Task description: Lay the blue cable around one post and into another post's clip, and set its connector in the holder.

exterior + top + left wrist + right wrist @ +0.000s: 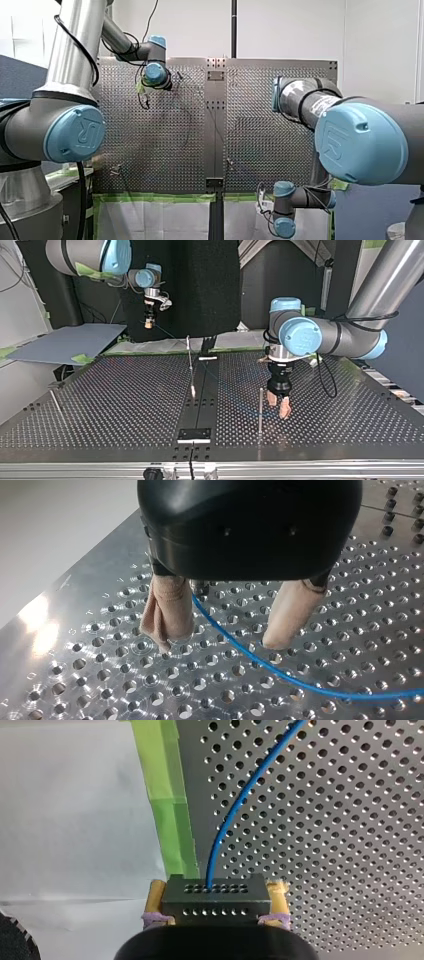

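Note:
The blue cable (260,661) lies on the perforated board and runs between the beige-padded fingers (167,612) of my left gripper (220,641), which stands open just above the board without touching it. In the top view that gripper (279,406) hangs right beside a thin upright post (260,407). My right gripper (216,892) is shut on the black connector block (215,901), with the cable (235,805) rising out of it. In the top view it (148,321) holds the connector high beyond the board's far edge. The cable (172,337) slopes down from there to the board.
A second post (189,357) stands at the board's middle and a leaning one (56,401) at the top view's left. A black holder plate (194,435) sits near the front edge, another small fixture (207,358) at the far edge. Green tape (172,805) lines the board's edge.

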